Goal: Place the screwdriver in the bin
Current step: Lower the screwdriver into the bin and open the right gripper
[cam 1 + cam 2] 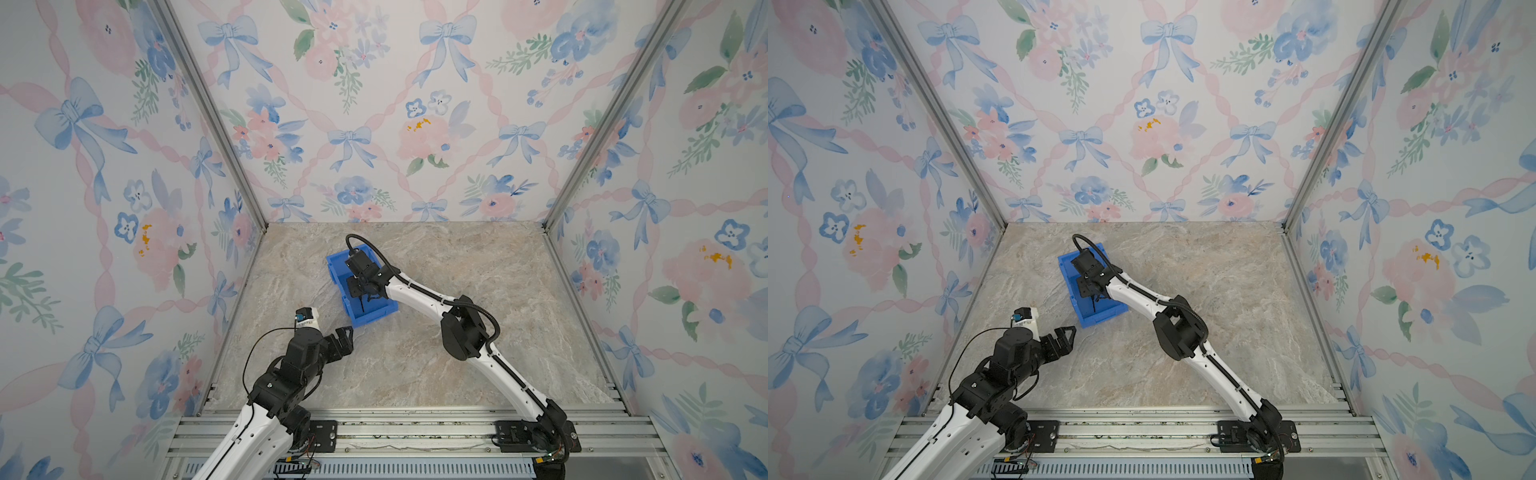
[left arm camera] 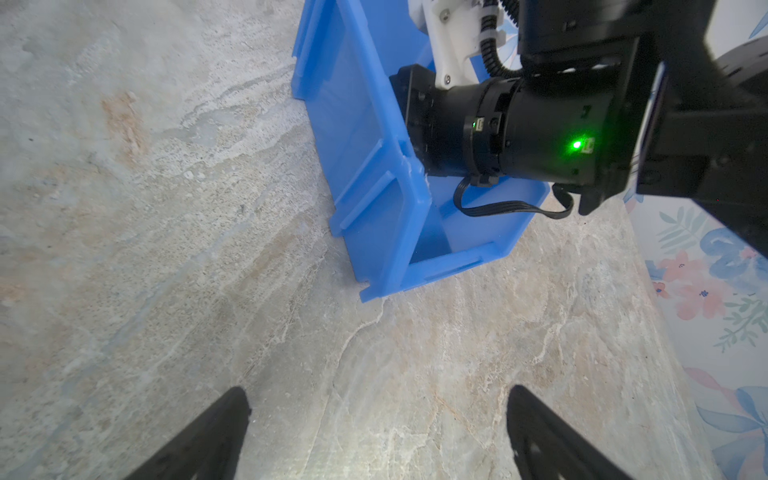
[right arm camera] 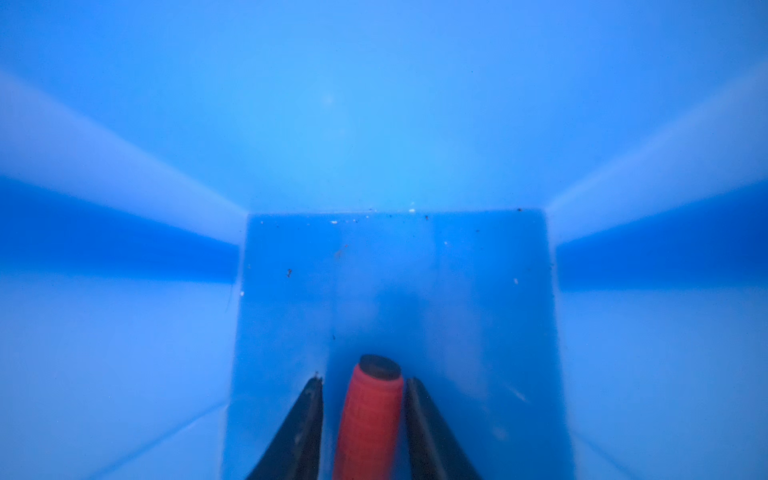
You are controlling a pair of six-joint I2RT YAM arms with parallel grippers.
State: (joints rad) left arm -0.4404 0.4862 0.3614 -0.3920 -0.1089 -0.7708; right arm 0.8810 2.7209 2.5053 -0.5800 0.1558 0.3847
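Observation:
The blue bin [image 1: 337, 270] [image 1: 1069, 270] stands on the marble table left of centre, and the left wrist view shows its outer wall [image 2: 357, 137]. My right gripper [image 1: 361, 291] [image 1: 1090, 291] reaches down inside it. In the right wrist view the screwdriver [image 3: 370, 415] lies with its red handle between the right gripper's [image 3: 365, 378] fingers over the bin floor [image 3: 395, 270]. The jaws stand slightly parted, and a strip of blue shows beside the handle. In a top view its thin dark shaft [image 1: 361, 306] points toward the bin's low front. My left gripper [image 1: 345, 332] [image 1: 1068, 332] [image 2: 377, 390] hovers open and empty near the bin's front corner.
Floral-papered walls enclose the table [image 1: 457, 332] on three sides, with metal posts at the back corners. An aluminium rail [image 1: 415, 432] carrying both arm bases runs along the front edge. The right arm's elbow [image 1: 465, 328] hangs over the table's middle.

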